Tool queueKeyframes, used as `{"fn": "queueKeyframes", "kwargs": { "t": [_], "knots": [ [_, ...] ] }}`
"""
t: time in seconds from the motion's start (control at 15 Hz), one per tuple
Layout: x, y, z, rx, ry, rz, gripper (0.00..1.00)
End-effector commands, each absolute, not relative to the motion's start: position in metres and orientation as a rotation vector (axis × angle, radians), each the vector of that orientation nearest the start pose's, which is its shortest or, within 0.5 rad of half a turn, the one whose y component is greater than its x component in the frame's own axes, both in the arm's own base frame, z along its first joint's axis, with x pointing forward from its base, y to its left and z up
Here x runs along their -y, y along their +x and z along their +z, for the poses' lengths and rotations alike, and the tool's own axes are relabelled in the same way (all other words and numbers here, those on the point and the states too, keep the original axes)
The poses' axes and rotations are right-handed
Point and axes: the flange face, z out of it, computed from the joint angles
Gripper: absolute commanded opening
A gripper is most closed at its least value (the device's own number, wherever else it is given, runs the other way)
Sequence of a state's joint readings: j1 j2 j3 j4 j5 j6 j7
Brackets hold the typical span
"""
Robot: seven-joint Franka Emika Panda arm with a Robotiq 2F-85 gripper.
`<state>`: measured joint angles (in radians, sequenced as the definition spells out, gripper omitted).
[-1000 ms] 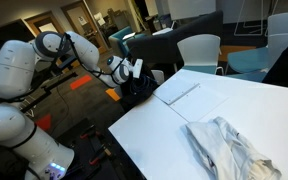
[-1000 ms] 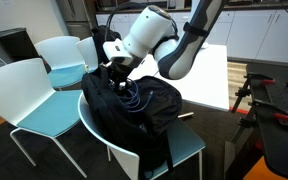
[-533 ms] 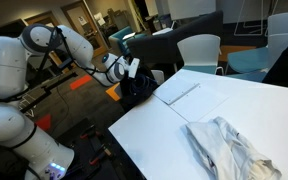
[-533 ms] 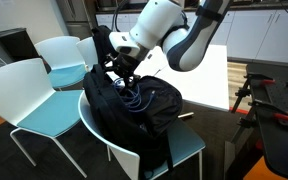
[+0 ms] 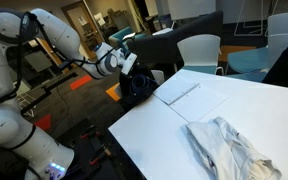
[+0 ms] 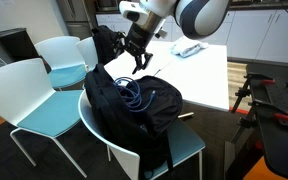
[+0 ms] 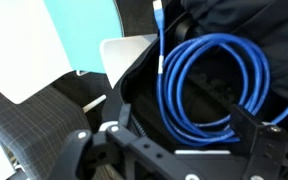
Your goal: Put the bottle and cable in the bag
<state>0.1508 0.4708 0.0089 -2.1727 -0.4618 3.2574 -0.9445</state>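
Open end effector (image 6: 139, 62) above the black backpack-style bag (image 6: 152, 118), which sits on a white-and-turquoise chair (image 6: 191, 150) drawn up to the white bench (image 6: 210, 68). Its fingers are spread wide with nothing between them. The blue cable (image 6: 134, 95) lies coiled in the bag's open mouth, directly beneath the fingertips and clear of them. In the wrist view the cable's loops (image 7: 172, 100) rest on dark fabric just beyond the spread fingers. In an exterior view, a crumpled pale grey cloth (image 5: 229, 145) lies well apart on the bench.
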Motion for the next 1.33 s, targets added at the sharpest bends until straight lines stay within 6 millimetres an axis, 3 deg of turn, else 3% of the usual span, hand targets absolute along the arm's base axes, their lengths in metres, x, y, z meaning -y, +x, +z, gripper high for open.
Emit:
{"fn": "queueKeyframes", "kwargs": {
  "t": [0.0, 0.6, 0.87, 1.07, 1.27],
  "knots": [
    [-0.098, 0.57, 0.256, -1.861, 2.088, 0.61, 1.0],
    [-0.026, 0.571, 0.221, -1.894, 2.367, 0.298, 1.0],
    [0.004, 0.571, 0.204, -1.735, 2.507, 0.272, 1.0],
    [0.044, 0.571, 0.194, -1.545, 2.583, 0.248, 1.0],
    [0.048, 0.567, 0.19, -1.57, 2.589, 0.226, 1.0]
  ]
}}
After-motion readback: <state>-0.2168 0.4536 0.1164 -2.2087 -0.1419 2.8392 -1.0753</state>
